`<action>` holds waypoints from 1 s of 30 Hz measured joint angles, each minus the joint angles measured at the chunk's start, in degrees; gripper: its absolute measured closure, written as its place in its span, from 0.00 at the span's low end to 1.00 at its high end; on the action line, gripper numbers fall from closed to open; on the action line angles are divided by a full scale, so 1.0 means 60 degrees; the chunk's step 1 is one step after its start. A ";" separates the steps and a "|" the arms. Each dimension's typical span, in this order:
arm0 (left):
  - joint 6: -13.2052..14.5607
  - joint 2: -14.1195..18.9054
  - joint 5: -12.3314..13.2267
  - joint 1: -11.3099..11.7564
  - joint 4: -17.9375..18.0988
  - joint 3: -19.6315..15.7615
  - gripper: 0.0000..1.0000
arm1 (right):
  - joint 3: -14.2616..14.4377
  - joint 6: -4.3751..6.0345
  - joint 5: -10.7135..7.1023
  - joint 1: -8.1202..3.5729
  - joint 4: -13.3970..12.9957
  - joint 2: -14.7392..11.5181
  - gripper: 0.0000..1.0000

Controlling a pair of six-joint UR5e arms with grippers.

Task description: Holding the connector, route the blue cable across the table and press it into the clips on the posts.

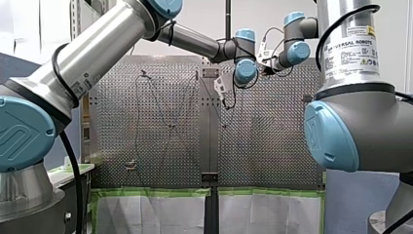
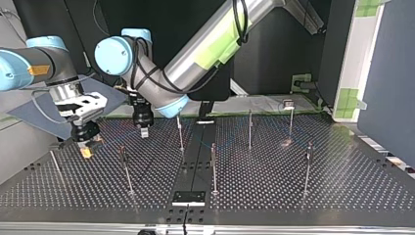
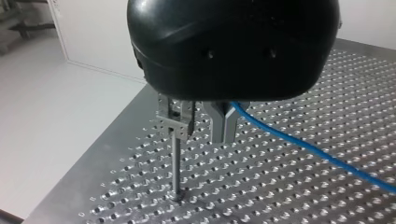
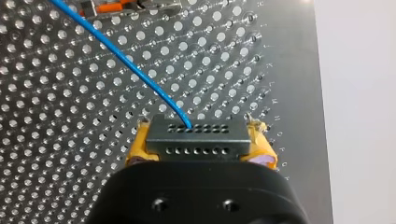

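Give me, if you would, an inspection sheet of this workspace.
Surface: perforated table, metal, carrying upright posts.
Job's things: connector held in my right gripper; blue cable runs from it across the table.
Clutter: orange-and-grey item ahead of the right gripper, unclear.
Grippers: right gripper's yellow fingers shut on the connector; left gripper beside a clip-topped post.
Cables: blue cable passes the left gripper.
Surroundings: green tape along the table's edge.

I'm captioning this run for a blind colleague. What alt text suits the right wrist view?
My right gripper clamps a dark connector with two rows of small holes between its yellow pads. A blue cable leaves the connector's farther row and runs diagonally away across the perforated table.
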 joint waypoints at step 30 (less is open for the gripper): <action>0.0445 -0.0331 0.2091 0.1124 0.1734 0.0010 1.00 | -0.0414 0.0017 -0.0215 -0.0281 -0.0072 0.0460 1.00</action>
